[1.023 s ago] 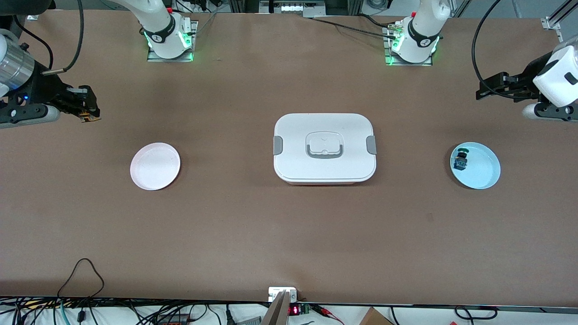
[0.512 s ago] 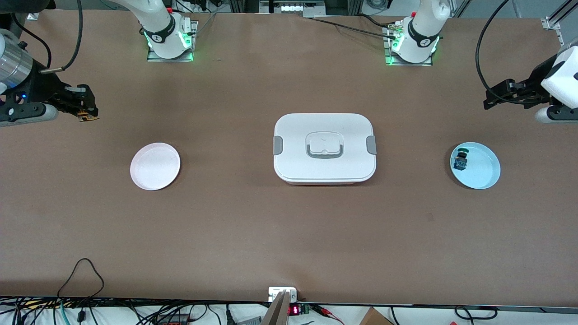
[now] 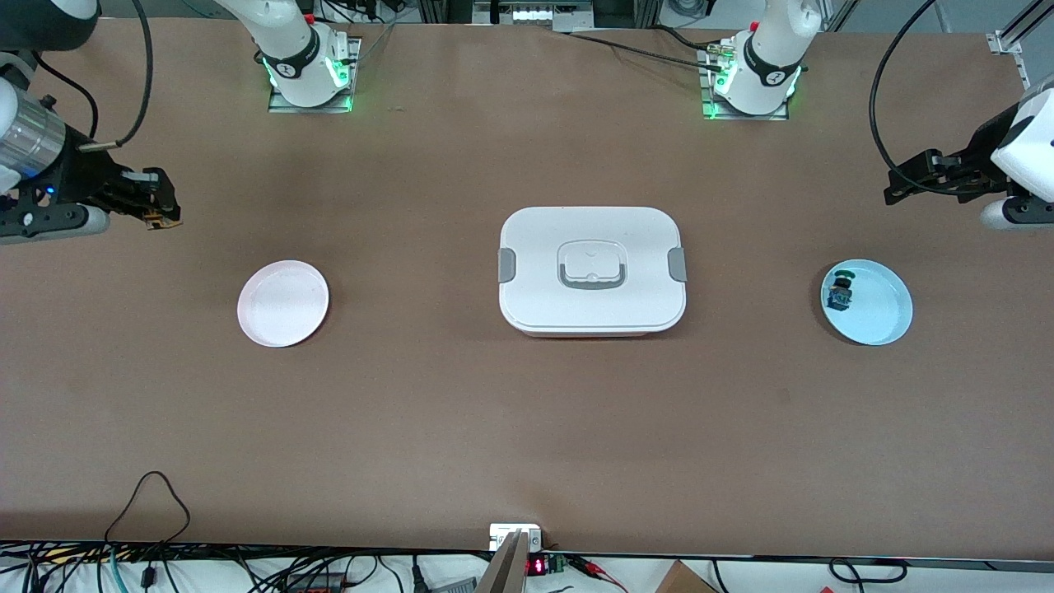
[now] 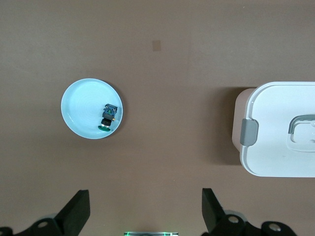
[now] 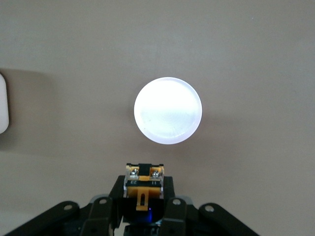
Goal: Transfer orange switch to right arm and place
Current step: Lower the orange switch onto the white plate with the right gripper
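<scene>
1. The orange switch is held between the clenched fingers of the right gripper; in the right wrist view its orange body and two silvery screws are seen projecting from between the black fingers.
2. The right gripper is carried in the air over bare table at the right arm's end, farther from the front camera than the pink plate.
3. In the right wrist view the pink plate is seen past the held switch, with nothing lying in it.
4. The left gripper is held in the air over bare table at the left arm's end. Its fingers are spread wide and nothing is seen between them.
5. A blue plate is set on the table at the left arm's end, nearer to the front camera than the left gripper.
6. A green-capped switch with a blue body is laid in the blue plate, close to the rim that faces the middle of the table.
7. A white lidded box with grey side clips and a grey handle recess is placed at mid-table, between the two plates and well apart from each.
8. The table is covered in brown, with cables hung along its edge nearest the front camera.
</scene>
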